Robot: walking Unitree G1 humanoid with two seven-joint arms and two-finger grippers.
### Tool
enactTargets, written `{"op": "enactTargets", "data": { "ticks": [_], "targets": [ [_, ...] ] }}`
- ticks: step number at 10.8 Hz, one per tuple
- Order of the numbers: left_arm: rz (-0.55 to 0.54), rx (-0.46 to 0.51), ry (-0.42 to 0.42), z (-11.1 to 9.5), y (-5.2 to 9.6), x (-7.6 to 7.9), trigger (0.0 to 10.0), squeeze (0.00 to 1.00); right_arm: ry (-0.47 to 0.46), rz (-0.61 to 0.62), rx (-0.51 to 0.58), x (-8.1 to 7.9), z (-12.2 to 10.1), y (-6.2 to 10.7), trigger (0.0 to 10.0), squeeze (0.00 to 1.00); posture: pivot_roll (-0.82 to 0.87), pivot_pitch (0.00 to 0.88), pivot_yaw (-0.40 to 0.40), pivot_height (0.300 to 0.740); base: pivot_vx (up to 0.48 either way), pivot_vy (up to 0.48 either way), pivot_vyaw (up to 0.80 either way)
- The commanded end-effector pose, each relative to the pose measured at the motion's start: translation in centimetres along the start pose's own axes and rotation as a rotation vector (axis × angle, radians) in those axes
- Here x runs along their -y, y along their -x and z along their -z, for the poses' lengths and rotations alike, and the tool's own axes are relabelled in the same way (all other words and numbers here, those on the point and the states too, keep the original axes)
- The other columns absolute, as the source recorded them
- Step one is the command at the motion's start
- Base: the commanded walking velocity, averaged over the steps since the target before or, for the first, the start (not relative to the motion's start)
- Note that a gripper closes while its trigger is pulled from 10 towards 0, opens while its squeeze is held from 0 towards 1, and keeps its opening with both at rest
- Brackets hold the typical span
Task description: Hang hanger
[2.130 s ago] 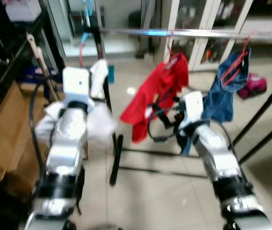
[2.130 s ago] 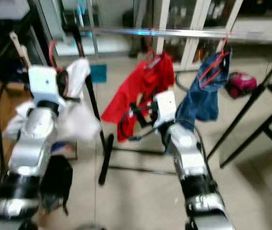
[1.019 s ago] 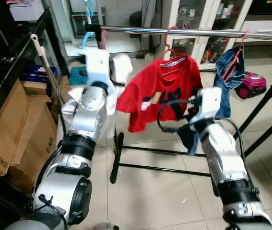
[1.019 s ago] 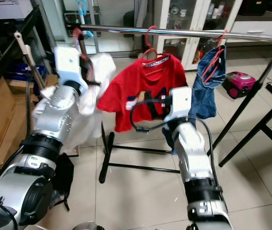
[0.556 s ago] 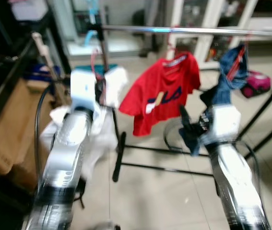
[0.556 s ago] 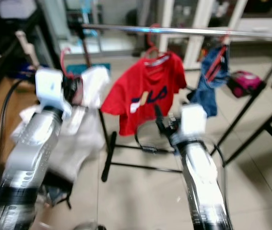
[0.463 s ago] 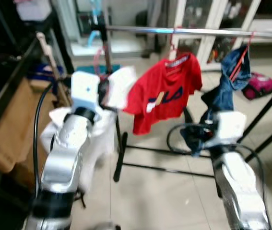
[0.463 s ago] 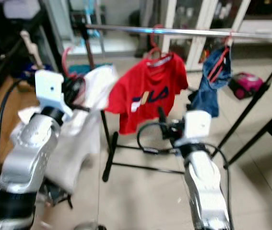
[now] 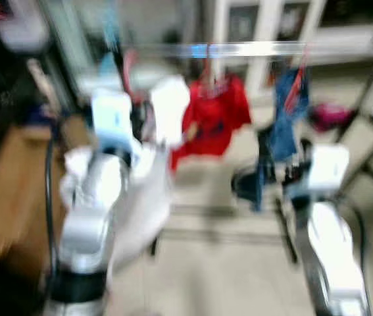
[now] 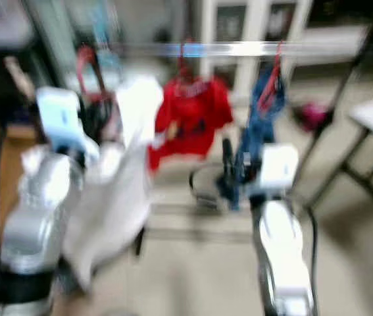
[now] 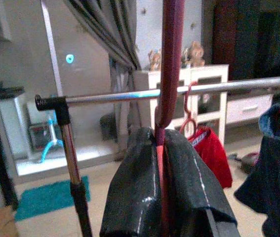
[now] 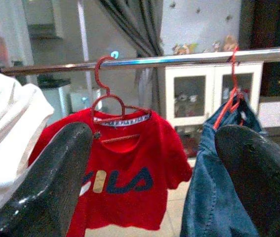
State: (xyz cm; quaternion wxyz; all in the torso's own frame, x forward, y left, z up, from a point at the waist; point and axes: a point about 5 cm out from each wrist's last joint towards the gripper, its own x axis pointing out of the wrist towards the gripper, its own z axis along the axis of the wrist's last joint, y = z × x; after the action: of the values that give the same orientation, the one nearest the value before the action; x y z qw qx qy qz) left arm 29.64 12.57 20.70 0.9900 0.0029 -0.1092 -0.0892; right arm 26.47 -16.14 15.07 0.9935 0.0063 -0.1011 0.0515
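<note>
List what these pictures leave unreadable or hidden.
- Head views: motion blur smears the red T-shirt lettering and the left claw.
- Left wrist view: the left claw, shut on the dark red plastic hanger, hides its lower part; its hook top is cut off by the frame edge.
- Right wrist view: the white garment is cut off at the edge.

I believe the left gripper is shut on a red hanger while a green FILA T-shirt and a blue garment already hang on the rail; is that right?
Not quite: the FILA T-shirt is red, not green, as the right wrist view shows. The rest stands: the left gripper is shut on the red hanger, and the T-shirt and the blue garment hang on the rail.
</note>
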Motion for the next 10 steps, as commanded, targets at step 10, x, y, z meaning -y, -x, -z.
{"op": "enactTargets", "data": {
  "ticks": [10],
  "targets": [
    [0.018,-0.080,-0.050,-1.3,-4.5,0.0,10.0,0.00,-0.061,-0.183,-0.104,-1.1,0.7,-2.1,10.0,0.00,0.01,0.000,0.050,0.740,0.286,0.000,0.00]
  ]
}}
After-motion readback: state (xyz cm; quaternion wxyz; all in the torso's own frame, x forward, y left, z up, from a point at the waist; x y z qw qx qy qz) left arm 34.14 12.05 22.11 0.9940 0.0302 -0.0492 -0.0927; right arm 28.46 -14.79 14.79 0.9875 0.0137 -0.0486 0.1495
